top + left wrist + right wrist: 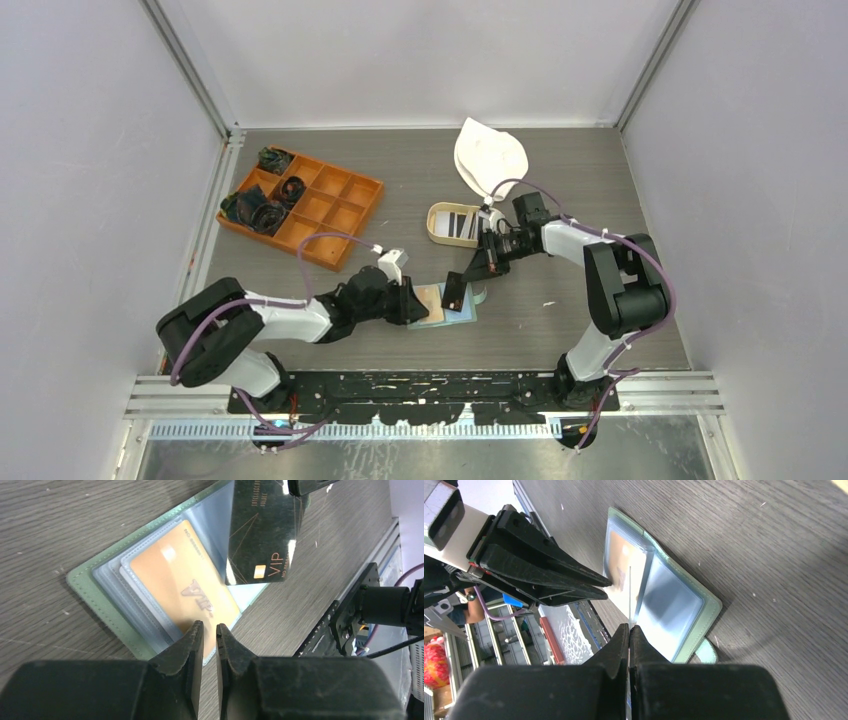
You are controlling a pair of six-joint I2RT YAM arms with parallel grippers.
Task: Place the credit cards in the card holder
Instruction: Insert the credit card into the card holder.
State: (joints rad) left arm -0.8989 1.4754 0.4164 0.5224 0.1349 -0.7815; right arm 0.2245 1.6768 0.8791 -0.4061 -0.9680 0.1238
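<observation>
The sage-green card holder (463,317) lies open on the table with a tan-gold card (180,580) in a clear pocket of its left page (85,587). My right gripper (629,626) is shut on a black VIP credit card (262,535). It holds that card upright over the card holder's fold (674,605), where it shows edge-on as a thin line (629,592). My left gripper (210,626) sits low at the near edge of the gold card's page. Its jaws stand a narrow gap apart with nothing visible between them. From above, the black card (453,291) hangs just right of the left gripper (418,303).
An oval tan tray (440,212) behind the card holder has more cards (460,224) in it. An orange compartment box (335,215) with dark cord bundles (262,208) sits at the back left. A white cloth (490,158) lies at the back. A metal rail (420,385) runs along the near edge.
</observation>
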